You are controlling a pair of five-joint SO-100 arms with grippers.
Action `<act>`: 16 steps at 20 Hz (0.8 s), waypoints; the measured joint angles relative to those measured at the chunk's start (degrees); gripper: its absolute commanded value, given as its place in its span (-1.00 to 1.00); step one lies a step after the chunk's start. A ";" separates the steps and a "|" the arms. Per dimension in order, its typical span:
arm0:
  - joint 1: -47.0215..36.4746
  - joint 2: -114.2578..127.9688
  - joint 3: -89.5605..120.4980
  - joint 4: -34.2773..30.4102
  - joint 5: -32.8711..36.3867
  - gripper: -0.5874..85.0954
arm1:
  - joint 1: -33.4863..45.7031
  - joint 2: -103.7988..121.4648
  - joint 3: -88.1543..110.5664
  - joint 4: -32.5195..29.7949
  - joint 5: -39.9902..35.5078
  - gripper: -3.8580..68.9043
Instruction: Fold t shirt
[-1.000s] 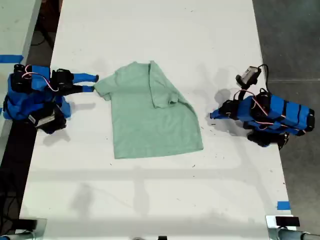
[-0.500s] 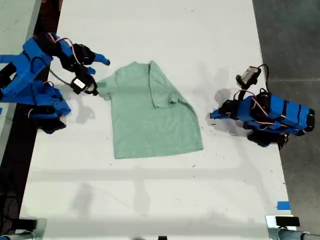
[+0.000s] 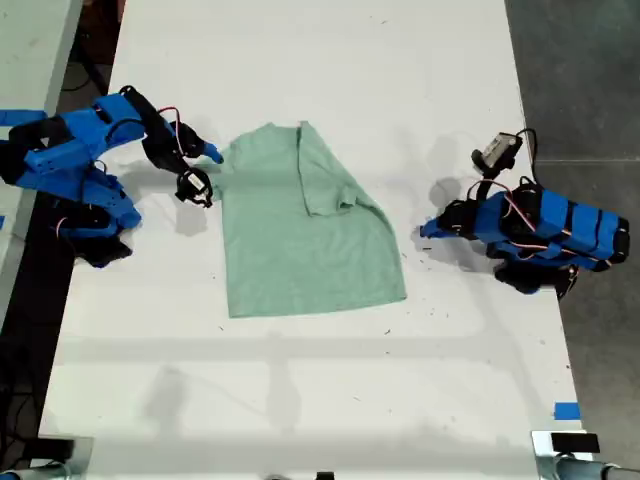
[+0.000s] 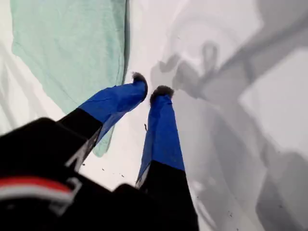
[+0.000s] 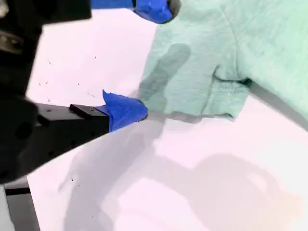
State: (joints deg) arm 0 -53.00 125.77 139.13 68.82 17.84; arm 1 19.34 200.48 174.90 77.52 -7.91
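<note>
The pale mint-green t shirt (image 3: 300, 240) lies flat in the middle of the white table (image 3: 320, 60), with one side folded in over its body. My second gripper (image 3: 206, 171) is open at the sleeve on the exterior view's left. In the second wrist view that sleeve (image 5: 226, 91) lies just beyond the spread blue fingertips (image 5: 126, 110). My first gripper (image 3: 425, 231) rests low on the table at the exterior view's right, shut on nothing, a short way from the shirt's edge. The first wrist view shows its fingertips (image 4: 162, 91) nearly touching beside the cloth (image 4: 72, 43).
Dark floor runs past the table's edge on the exterior view's right (image 3: 580, 80). A blue tape strip (image 3: 566, 410) marks the table near the exterior view's lower right corner. Another tape piece (image 3: 20, 117) sits on a neighbouring surface at the exterior view's left.
The second arm rose from its folded rest, swung toward the shirt and lowered its open gripper to the sleeve. The first arm and the shirt have not moved.
</note>
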 measured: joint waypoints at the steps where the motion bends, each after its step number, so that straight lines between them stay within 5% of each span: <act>1: -0.44 -2.81 0.00 -0.62 0.70 -0.33 | 0.00 0.00 0.00 0.00 0.00 -0.73; 4: -1.49 -12.30 -0.62 -3.52 2.72 -0.36 | 0.00 0.00 0.00 0.00 0.00 -0.73; 7: -2.29 -17.40 -3.08 -4.22 4.83 -0.99 | 0.00 0.00 0.00 0.00 0.00 -0.73; 12: -2.55 -18.98 -6.59 -4.39 6.24 -0.99 | 0.00 0.00 0.00 0.00 0.00 -0.73; 16: -1.05 -12.66 -13.27 3.08 5.19 -0.99 | 0.00 0.00 0.00 0.00 0.00 -0.73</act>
State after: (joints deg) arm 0 -54.05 113.12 125.86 71.89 23.03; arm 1 19.34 200.48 174.90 77.52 -7.91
